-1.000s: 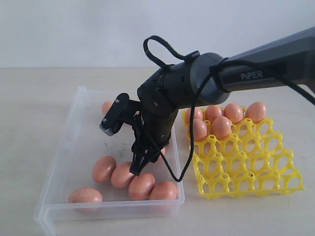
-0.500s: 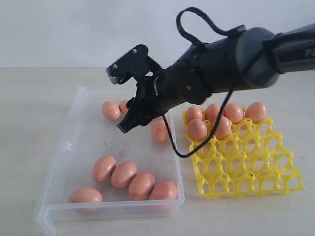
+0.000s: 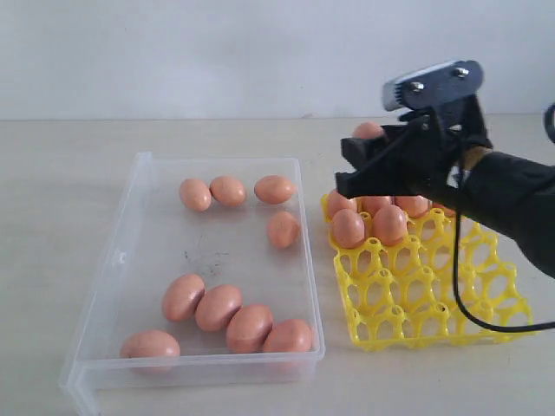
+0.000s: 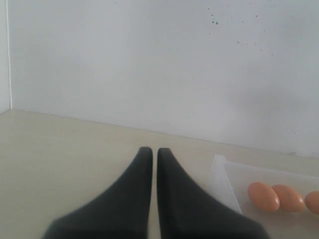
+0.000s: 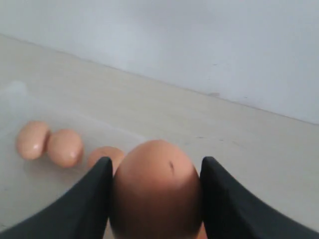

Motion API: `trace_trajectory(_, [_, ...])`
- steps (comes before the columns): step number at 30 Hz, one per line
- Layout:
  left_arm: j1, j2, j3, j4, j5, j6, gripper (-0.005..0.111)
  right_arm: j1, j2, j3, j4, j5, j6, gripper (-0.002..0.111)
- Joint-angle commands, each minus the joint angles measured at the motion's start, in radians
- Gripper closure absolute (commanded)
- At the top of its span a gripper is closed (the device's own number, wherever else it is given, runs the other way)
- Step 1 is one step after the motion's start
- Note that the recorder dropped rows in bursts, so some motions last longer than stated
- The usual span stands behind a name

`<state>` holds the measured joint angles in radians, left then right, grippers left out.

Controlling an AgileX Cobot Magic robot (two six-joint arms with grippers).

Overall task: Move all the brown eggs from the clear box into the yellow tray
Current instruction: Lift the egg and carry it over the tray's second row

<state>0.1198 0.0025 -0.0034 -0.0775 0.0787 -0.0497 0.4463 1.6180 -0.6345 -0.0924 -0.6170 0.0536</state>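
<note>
Gripping one brown egg [image 3: 368,131] in the right gripper [image 5: 155,164], jaws pressed on its two opposite flanks, above the far rows of the yellow tray [image 3: 434,295]. Counting nine more brown eggs [image 3: 217,308] on the floor of the clear box [image 3: 117,251]. Noting the left gripper [image 4: 152,152] closed on nothing. Judging each egg light, rigid and brittle, with a smooth shell likely to slip. Best to take hold across the widest middle, squeezing only lightly. Advisable to lower into a free cup, never drop.
</note>
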Motion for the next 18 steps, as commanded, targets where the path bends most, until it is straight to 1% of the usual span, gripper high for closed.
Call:
trace_trajectory(1, [-0.002, -0.002, 0.003, -0.009, -0.003, -0.009, 0.103, -0.108, -0.010, 0.123, 0.009, -0.171, -0.007, 0.108])
trace_trajectory(4, [-0.002, -0.002, 0.003, -0.009, -0.003, -0.009, 0.103, -0.168, 0.001, 0.177, 0.009, -0.233, -0.003, 0.108])
trace_trajectory(8, [-0.002, -0.002, 0.003, -0.009, -0.003, -0.009, 0.103, -0.224, 0.032, 0.204, -0.010, -0.265, 0.011, 0.108])
trace_trajectory(10, [-0.002, -0.002, 0.003, -0.009, -0.003, -0.009, 0.103, -0.239, 0.055, 0.204, -0.069, -0.278, 0.036, 0.108])
trace_trajectory(12, [-0.002, -0.002, 0.003, -0.009, -0.003, -0.009, 0.103, -0.239, 0.083, 0.204, -0.089, -0.311, 0.051, 0.108])
trace_trajectory(18, [-0.002, -0.002, 0.003, -0.009, -0.003, -0.009, 0.103, -0.239, 0.194, 0.204, -0.069, -0.431, 0.047, 0.108])
